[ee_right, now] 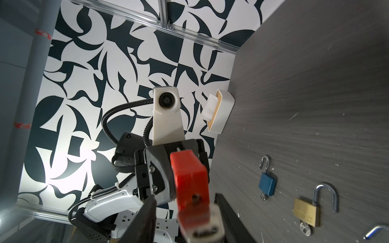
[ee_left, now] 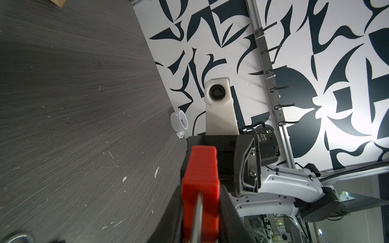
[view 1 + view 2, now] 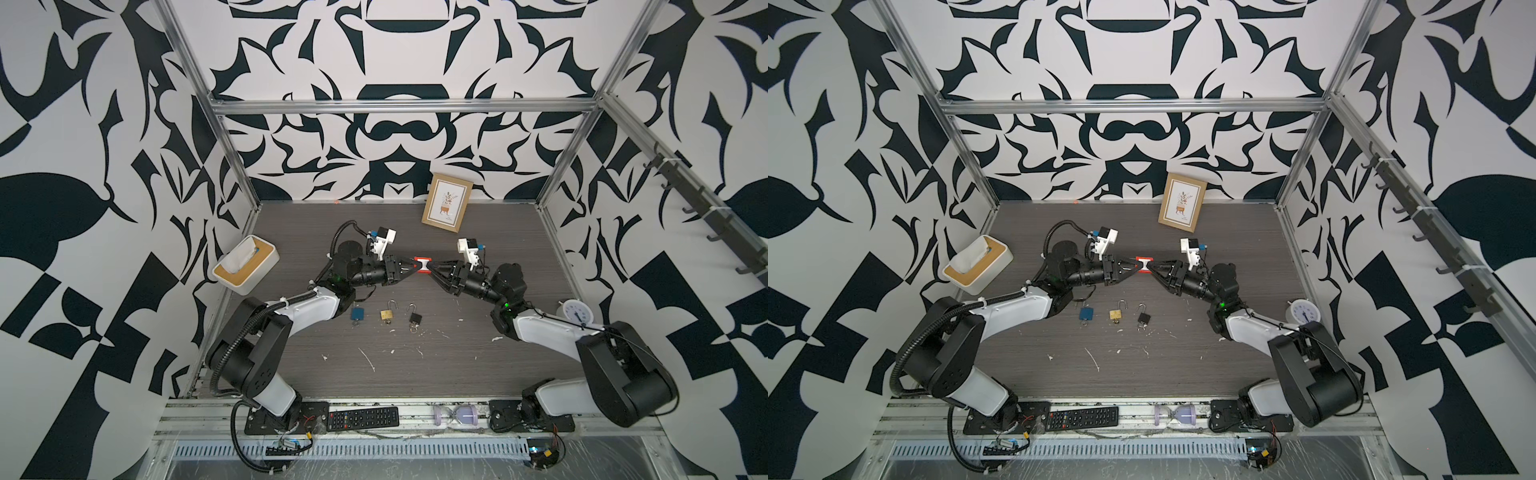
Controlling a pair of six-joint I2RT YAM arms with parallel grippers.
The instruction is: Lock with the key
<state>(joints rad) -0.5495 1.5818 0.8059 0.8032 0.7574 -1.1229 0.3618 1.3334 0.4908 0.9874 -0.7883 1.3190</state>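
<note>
A red padlock (image 3: 423, 265) (image 3: 1143, 266) hangs in the air above the middle of the table, between my two grippers. My left gripper (image 3: 415, 266) (image 2: 200, 199) is shut on its red body (image 2: 200, 185), and a metal bar runs back between the fingers. My right gripper (image 3: 430, 266) (image 1: 185, 197) stands open round the lock's other end (image 1: 189, 181), with a gap beside one finger. A pale blurred piece (image 1: 202, 223), seemingly the key's head, sits at that end close to the other finger.
On the table below lie a blue padlock (image 3: 356, 313), a brass one (image 3: 387, 313) and a black one (image 3: 414, 318), shackles open. A tissue box (image 3: 245, 264) stands left, a picture frame (image 3: 446, 202) at the back, a clock (image 3: 575, 312) right, a remote (image 3: 363, 417) in front.
</note>
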